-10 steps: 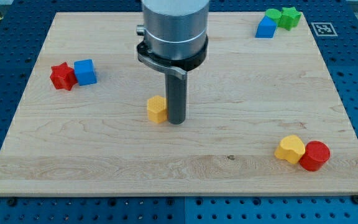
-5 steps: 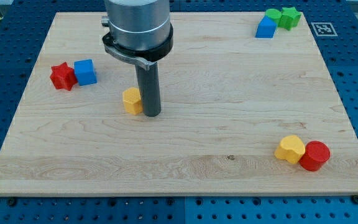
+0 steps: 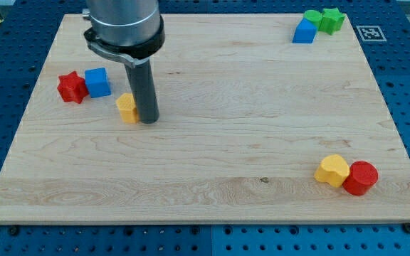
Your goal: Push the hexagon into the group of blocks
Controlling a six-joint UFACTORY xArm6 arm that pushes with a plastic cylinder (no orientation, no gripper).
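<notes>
A yellow hexagon (image 3: 126,107) lies on the wooden board (image 3: 212,178) at the view's left. My tip (image 3: 147,119) touches its right side. Just up and left of the hexagon, a blue cube (image 3: 97,82) and a red star (image 3: 70,87) sit touching each other. The hexagon stands a small gap away from the blue cube.
A blue block (image 3: 304,32) sits with two green blocks (image 3: 312,17) (image 3: 331,19) at the view's top right. A yellow block (image 3: 332,171) and a red cylinder (image 3: 361,178) sit together at the bottom right.
My tip has moved left and slightly up, pushing the yellow hexagon from near the board's middle toward the blue cube and red star.
</notes>
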